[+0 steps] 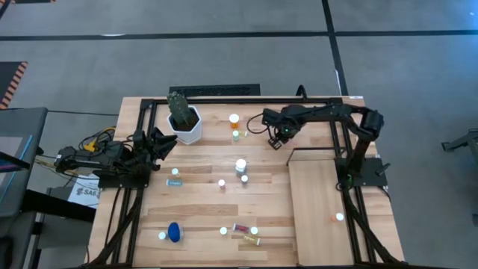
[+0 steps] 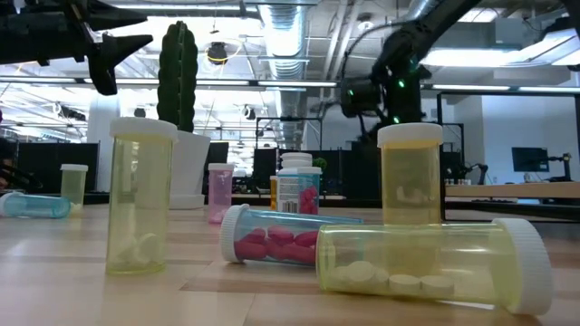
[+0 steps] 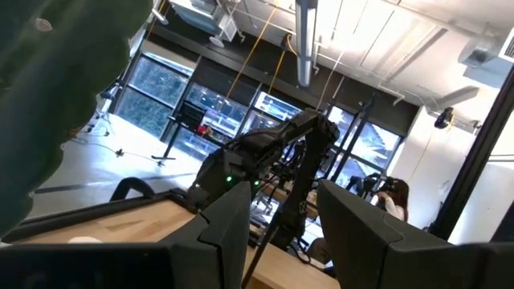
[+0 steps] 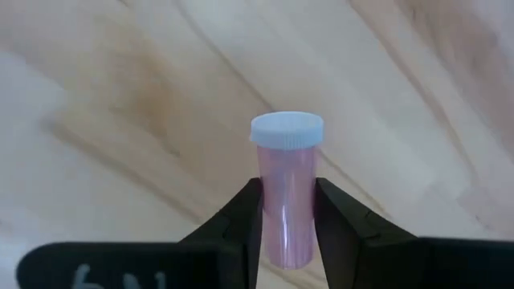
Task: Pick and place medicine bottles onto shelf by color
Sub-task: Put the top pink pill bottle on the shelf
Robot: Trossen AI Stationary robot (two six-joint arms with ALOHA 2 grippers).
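Right wrist view: the right gripper (image 4: 287,210) pinches one pink vial (image 4: 287,201) — translucent plastic cylinder, white ribbed cap — above the planked wooden table (image 4: 120,96). From above, one pale plywood shelf (image 1: 317,209) lies beside that arm, carrying one orange bottle (image 1: 337,217). The left gripper (image 1: 166,142) hangs near the cactus pot (image 1: 186,123), fingers slightly apart — nothing between them.
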